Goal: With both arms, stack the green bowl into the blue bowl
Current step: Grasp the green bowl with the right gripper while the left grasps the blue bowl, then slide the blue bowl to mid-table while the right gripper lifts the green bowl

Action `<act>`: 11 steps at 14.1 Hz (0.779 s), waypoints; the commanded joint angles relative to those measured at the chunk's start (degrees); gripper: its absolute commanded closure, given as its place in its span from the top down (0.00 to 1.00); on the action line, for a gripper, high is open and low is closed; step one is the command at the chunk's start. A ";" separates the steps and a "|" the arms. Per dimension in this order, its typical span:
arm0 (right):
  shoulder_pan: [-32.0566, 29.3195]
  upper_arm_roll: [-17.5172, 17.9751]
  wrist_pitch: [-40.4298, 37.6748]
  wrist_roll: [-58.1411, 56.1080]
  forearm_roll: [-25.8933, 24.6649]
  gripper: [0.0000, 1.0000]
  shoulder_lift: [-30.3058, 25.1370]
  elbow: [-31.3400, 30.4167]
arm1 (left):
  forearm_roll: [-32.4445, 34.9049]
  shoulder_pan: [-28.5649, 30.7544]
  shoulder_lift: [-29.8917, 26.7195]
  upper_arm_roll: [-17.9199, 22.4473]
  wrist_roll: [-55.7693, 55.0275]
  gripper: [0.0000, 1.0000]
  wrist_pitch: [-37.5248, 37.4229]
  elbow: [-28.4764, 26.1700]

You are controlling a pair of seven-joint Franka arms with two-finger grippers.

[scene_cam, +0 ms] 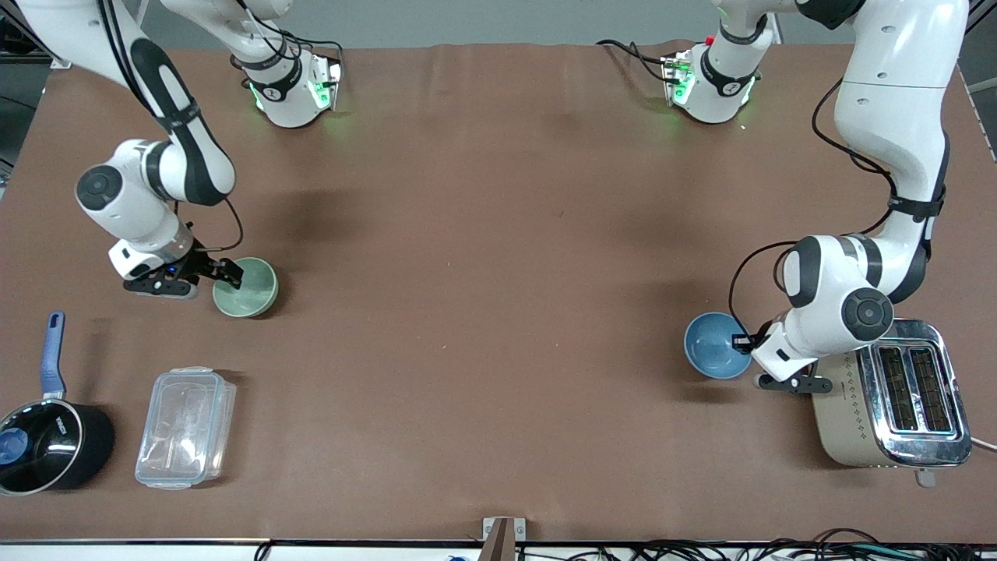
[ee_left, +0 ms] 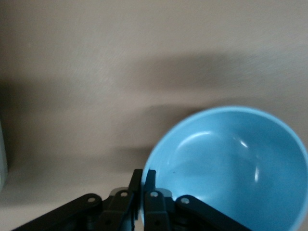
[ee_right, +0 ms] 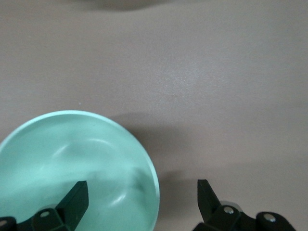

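The green bowl [scene_cam: 248, 287] sits on the brown table toward the right arm's end. My right gripper [scene_cam: 222, 273] is open and straddles the bowl's rim. In the right wrist view, the gripper [ee_right: 142, 197] has one finger inside the green bowl [ee_right: 72, 159] and one outside it. The blue bowl [scene_cam: 715, 345] is toward the left arm's end, beside the toaster. My left gripper [scene_cam: 744, 341] is shut on the blue bowl's rim. In the left wrist view, the gripper [ee_left: 144, 182] pinches the edge of the blue bowl [ee_left: 231, 163].
A silver toaster [scene_cam: 896, 405] stands right beside my left gripper, nearer the front camera. A black saucepan with a blue handle [scene_cam: 47, 444] and a clear plastic container [scene_cam: 185, 427] lie nearer the front camera than the green bowl.
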 commanded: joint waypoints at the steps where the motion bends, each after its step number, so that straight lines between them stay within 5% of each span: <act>1: 0.08 0.01 1.83 -0.27 0.16 0.99 1.41 0.19 | 0.57 -2.53 -2.07 -2.97 -4.53 0.00 -5.29 3.38; 4: 0.08 -0.07 1.56 -0.36 0.16 0.82 1.23 0.11 | 0.48 -8.68 -2.25 -6.74 -18.84 0.00 -11.02 7.69; 8: 0.17 0.01 -2.13 -0.71 0.16 0.03 0.36 0.28 | 0.31 -19.48 1.60 -8.78 -35.46 0.00 -10.16 10.58; 11: 0.17 0.01 -7.02 -0.97 0.16 0.00 -1.56 1.59 | 0.31 -26.34 6.79 -8.69 -43.04 0.00 -8.15 15.34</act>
